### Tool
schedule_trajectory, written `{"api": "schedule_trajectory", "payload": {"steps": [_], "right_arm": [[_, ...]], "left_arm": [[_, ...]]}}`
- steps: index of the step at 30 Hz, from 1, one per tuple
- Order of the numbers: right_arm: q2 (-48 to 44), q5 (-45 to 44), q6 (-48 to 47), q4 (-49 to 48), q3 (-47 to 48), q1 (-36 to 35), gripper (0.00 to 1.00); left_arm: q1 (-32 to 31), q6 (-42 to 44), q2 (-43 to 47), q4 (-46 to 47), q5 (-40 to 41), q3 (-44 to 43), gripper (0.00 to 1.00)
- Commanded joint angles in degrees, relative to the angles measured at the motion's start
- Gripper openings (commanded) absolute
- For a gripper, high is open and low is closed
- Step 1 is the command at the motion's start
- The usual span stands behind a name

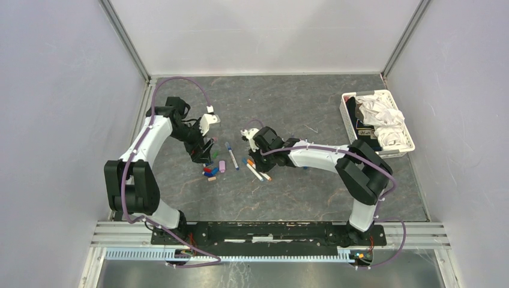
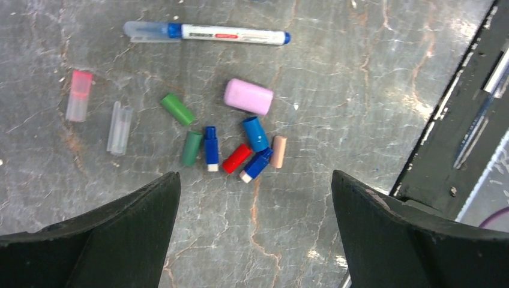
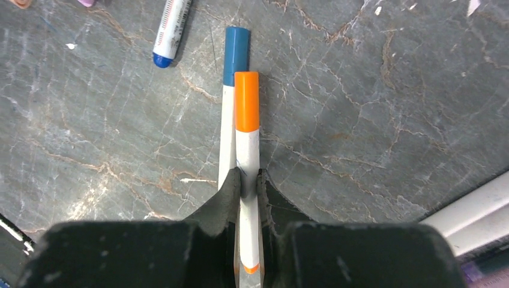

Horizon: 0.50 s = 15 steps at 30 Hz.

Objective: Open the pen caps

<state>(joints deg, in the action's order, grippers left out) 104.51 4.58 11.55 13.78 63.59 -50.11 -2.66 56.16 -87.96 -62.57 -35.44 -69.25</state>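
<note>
Several loose pen caps [image 2: 237, 158] in green, blue, red, peach and pink lie clustered on the grey table, just ahead of my left gripper [image 2: 255, 204], which is open and empty above them. In the top view the cluster [image 1: 211, 171] lies below the left gripper [image 1: 203, 155]. My right gripper [image 3: 248, 180] is shut on the white barrel of a pen [image 3: 246, 150] that has an orange cap [image 3: 246, 101] on it. A pen with a blue cap [image 3: 236, 55] lies against its left side. The right gripper [image 1: 253, 161] is low over these pens.
A blue marker with a clear cap [image 2: 207, 33] lies beyond the caps. Two clear caps [image 2: 119, 127] lie to their left. A white basket of white cloth [image 1: 377, 123] stands at the back right. A black rail [image 2: 456, 120] runs along the right of the left wrist view.
</note>
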Motion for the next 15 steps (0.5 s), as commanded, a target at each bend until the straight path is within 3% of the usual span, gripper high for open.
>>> {"api": "schedule_trajectory", "payload": {"steps": [1,6,11,15], "right_arm": [[-6.3,0.5,-1.5,-0.3,1.9,0.8,0.00],[-11.7,7.9,-0.7,-0.4,1.5,3.0,0.00],[-11.2,29.8,-1.2,1.5,4.0,3.8,0.00],[-9.6,42.4,-1.1,1.6,5.5,3.7,0.00]], "left_arm": [[0.1,6.4,1.8,-4.8,-6.9,-1.7,1.00],[0.1,13.4,5.7,-7.7,-11.9,-0.9,1.00],[-0.8,22.1,8.8,-13.1,-14.8,-2.0,0.99],[-2.2,28.5,11.5,-17.2,-13.9,-2.7,0.98]]}}
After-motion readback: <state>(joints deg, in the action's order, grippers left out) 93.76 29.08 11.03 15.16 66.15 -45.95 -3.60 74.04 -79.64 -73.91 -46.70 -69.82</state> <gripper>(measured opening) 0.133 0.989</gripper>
